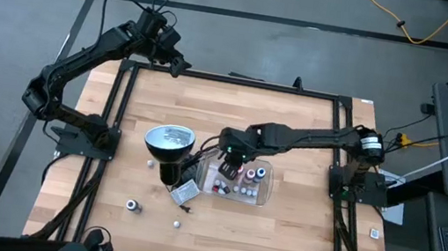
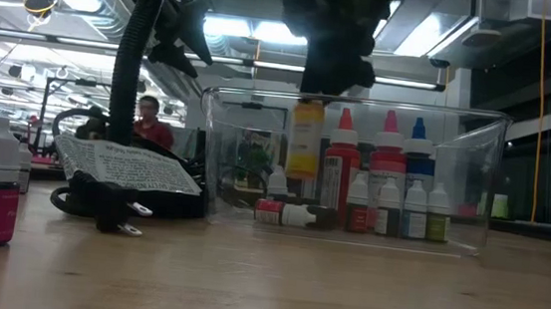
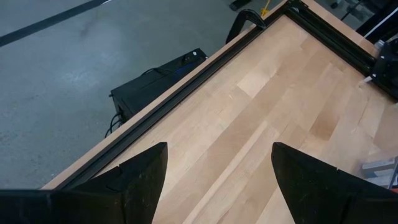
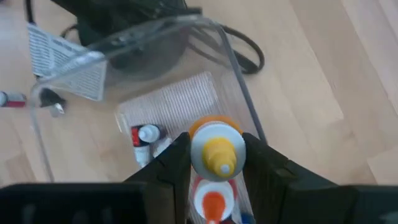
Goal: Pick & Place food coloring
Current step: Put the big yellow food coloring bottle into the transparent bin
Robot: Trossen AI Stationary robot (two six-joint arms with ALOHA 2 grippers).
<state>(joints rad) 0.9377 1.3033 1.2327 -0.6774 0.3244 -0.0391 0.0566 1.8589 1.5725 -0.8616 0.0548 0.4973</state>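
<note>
Wooden table [image 1: 284, 165], lit workshop behind. Right gripper [image 4: 215, 163] hangs over the clear tray [image 2: 473, 182], fingers clamped on a yellow-capped food coloring bottle [image 4: 216, 149] held above the bottles standing inside. Left gripper [image 3: 217, 171] waits, fingers apart and empty, at the table's far left corner.

From here I can't read any wording. The white paper tag [image 2: 130, 165] on the black lamp cord carries rows of small dark print, too fine to make out. The small bottles' labels [image 2: 338, 180] show no legible letters or numbers.
</note>
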